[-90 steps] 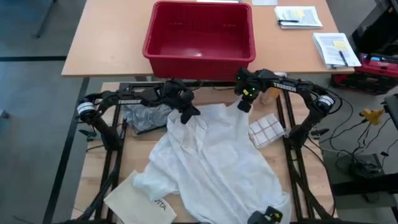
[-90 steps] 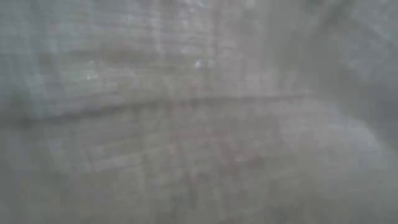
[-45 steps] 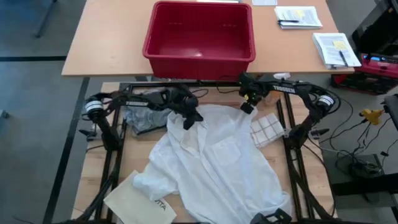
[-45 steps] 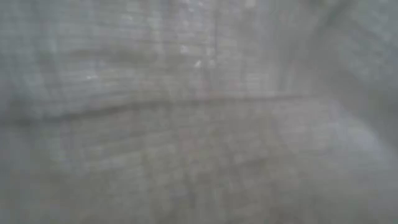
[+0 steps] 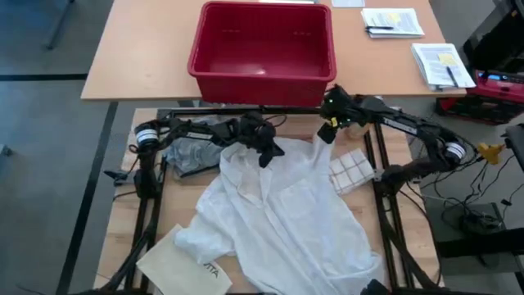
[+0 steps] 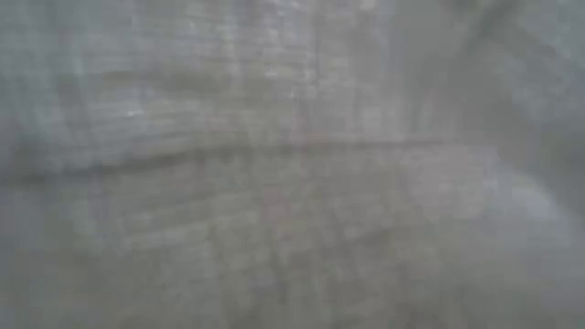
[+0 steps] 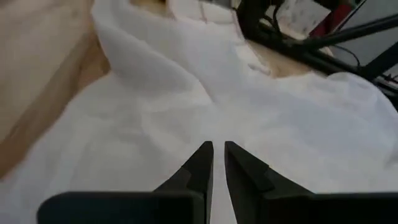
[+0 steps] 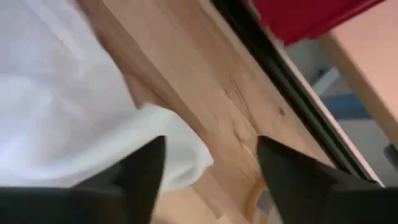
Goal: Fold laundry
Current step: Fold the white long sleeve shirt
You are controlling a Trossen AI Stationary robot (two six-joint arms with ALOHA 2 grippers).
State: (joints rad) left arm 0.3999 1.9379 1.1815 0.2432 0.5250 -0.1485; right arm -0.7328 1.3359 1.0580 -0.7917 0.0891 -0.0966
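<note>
Both grippers at the white shirt's far edge
Left gripper nearly pressed together over cloth; right gripper spread above a corner

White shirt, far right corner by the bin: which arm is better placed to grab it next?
Right. Its open gripper straddles the white shirt corner, while the left gripper hangs nearly shut over mid-cloth.
</note>
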